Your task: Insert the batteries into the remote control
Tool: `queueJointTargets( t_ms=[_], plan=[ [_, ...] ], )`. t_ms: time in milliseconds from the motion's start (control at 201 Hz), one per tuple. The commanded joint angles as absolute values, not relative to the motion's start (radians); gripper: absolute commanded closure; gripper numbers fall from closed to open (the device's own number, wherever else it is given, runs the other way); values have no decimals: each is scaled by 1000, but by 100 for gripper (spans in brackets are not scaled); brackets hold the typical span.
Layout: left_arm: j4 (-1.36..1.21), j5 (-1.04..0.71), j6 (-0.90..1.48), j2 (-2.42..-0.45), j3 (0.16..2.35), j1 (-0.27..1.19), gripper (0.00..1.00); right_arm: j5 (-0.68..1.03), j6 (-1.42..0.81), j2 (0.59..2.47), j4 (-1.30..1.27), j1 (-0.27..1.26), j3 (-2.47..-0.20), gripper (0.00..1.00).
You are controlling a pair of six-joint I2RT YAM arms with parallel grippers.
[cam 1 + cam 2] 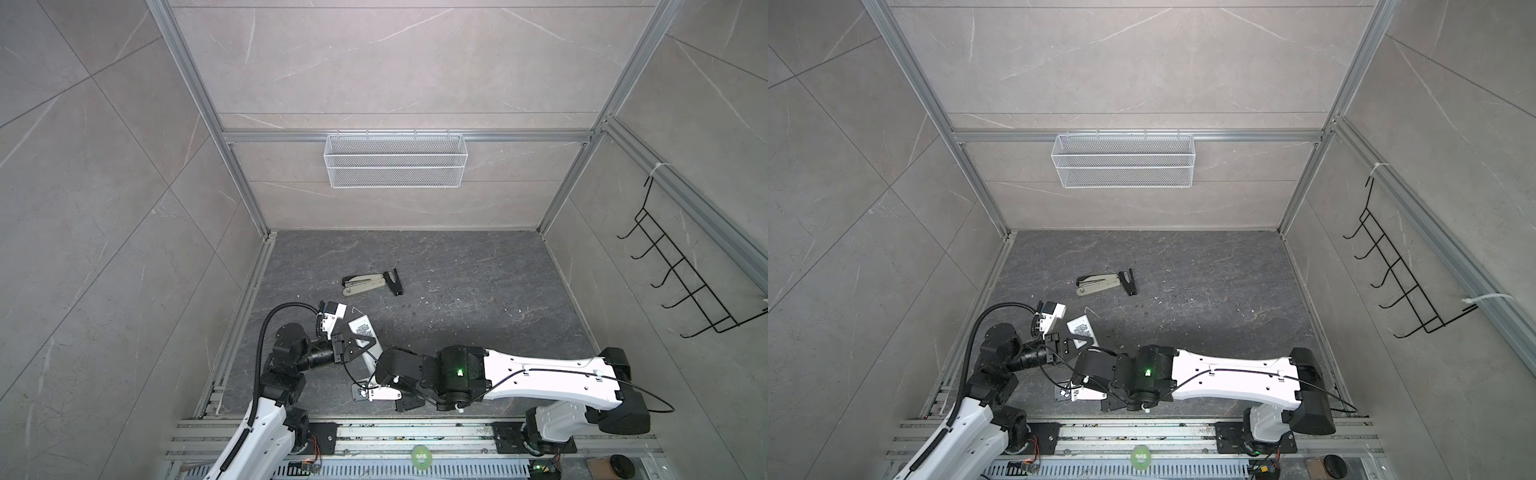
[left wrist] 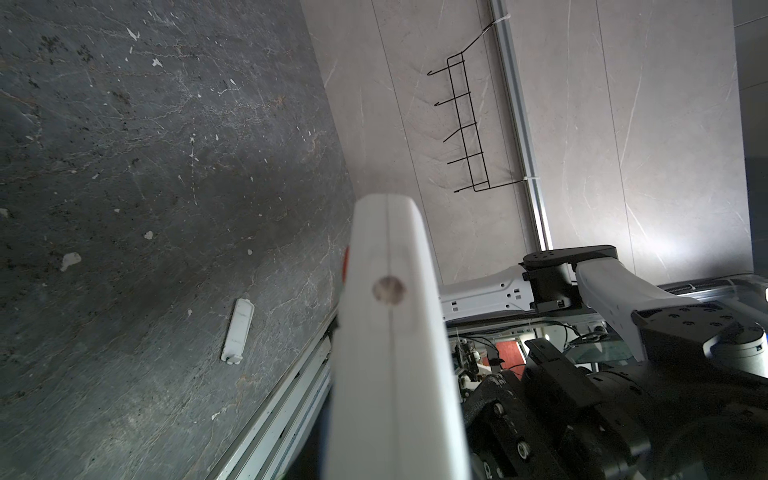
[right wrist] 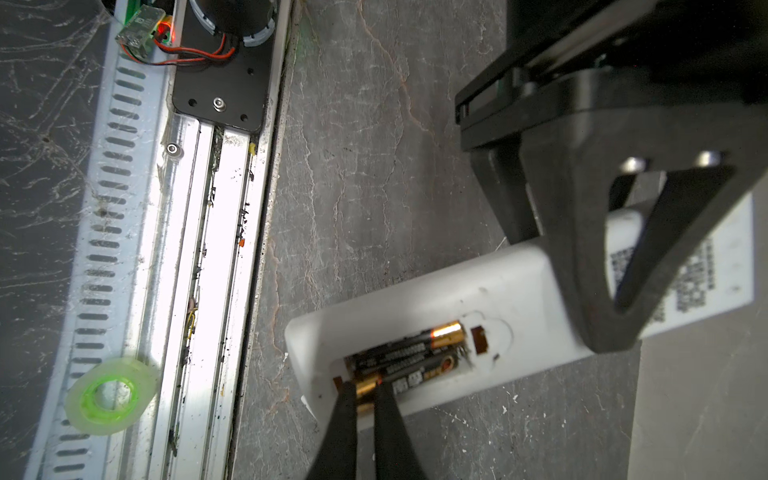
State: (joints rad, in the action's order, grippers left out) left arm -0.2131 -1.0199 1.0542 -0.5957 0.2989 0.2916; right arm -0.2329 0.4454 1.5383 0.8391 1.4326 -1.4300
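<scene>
Both claws clamped tight: left claw (image 3: 565, 291) grips the remote control (image 3: 519, 282), right claw (image 3: 365, 392) pinches one battery (image 3: 409, 376) by its gold end.

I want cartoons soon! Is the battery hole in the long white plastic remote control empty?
No, two black gold-ended cylindrical batteries lie in the open back of the long white plastic remote control.

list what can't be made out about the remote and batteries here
- Battery bay: in both top views the right arm covers the remote's near end.
- Whether the pinched battery is seated: right wrist view, right claw tips cover its end.
- Remote's keys: turned away from both top views; left wrist view shows only its blurred end.
</scene>
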Motion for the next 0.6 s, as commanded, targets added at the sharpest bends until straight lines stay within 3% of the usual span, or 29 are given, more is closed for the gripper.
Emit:
queueJointTargets(
  t_ms=[0, 593],
  plan=[
    [-313, -1201, 1128, -578, 334, 312, 100, -322, 443, 1595, 778, 1415, -1403, 89],
    [-316, -1203, 1129, -578, 334, 311, 100, -318, 413, 1611, 750, 1405, -1408, 89]
  ],
)
